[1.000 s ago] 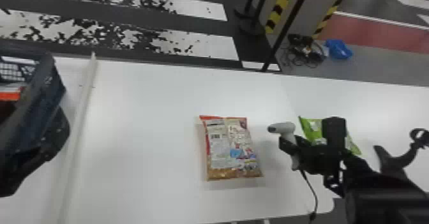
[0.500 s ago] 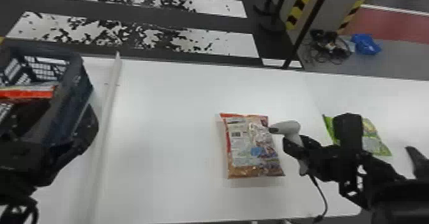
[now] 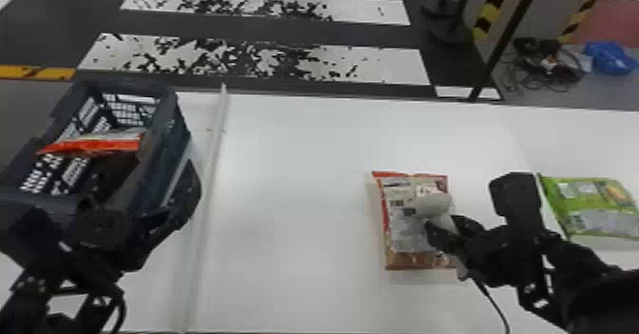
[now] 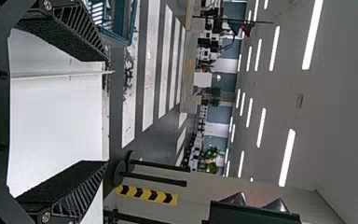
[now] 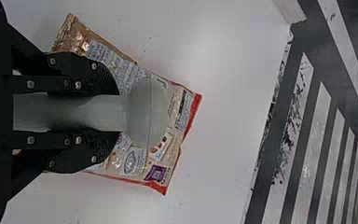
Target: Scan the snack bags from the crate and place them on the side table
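My right gripper (image 3: 447,235) is shut on the grey handheld scanner (image 3: 430,205), whose head is over the red-edged snack bag (image 3: 404,233) lying on the white table. In the right wrist view the gripper (image 5: 107,112) clasps the scanner (image 5: 144,112) from both sides, with the bag (image 5: 182,109) beneath. A green snack bag (image 3: 592,214) lies on the right. At the left stands the dark crate (image 3: 178,123) with a red snack bag (image 3: 95,145) inside. My left gripper (image 3: 138,219) is beside the crate's near right corner; in the left wrist view the gripper (image 4: 105,111) is open, nothing between its fingers.
A raised white strip (image 3: 209,190) runs along the table (image 3: 295,166) between the crate and the red-edged bag. The scanner's cable (image 3: 492,299) hangs toward the near edge. Beyond the table are black posts (image 3: 506,38) and a blue bag (image 3: 611,57) on the floor.
The head view has turned left, bringing more of the crate into sight. My right gripper has carried the scanner leftward, from beside the red-edged bag to over it.
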Tool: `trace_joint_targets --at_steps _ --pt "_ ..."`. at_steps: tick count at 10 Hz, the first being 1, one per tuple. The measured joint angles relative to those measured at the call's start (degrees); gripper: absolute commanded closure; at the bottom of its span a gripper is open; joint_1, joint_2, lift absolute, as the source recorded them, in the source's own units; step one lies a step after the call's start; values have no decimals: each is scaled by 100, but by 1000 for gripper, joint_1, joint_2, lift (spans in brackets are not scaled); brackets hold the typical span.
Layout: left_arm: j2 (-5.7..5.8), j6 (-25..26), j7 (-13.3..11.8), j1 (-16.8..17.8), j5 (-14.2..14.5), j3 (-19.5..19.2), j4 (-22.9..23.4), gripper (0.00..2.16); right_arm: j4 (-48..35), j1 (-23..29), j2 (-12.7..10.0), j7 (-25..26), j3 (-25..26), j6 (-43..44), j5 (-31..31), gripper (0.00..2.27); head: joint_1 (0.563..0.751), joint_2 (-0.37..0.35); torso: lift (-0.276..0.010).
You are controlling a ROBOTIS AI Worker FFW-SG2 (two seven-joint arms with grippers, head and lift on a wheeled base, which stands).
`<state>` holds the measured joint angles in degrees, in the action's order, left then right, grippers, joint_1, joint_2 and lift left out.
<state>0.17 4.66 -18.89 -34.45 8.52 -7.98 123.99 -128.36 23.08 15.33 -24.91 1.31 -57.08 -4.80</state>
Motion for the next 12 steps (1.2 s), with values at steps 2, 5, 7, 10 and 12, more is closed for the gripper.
trace_joint_targets --at_steps 2,5,7,10,12 --pt "0 4 0 6 0 9 -2 87 -84 -124 -156 96 -264 -243 -70 2186 695 9 -94" --pt "0 4 0 6 0 25 -10 87 -87 -351 -246 168 -564 -481 -273 2186 695 31 -94" --pt "0 4 0 0 0 31 -9 87 7 -478 -258 234 -652 -519 -392 2186 695 30 -94" --pt "0 -10 -4 -25 0 33 -8 87 111 -532 -258 232 -658 -562 -433 2186 695 24 -94" --pt "0 -13 -9 -44 0 33 2 87 134 -532 -258 240 -657 -541 -434 2186 695 23 -94"
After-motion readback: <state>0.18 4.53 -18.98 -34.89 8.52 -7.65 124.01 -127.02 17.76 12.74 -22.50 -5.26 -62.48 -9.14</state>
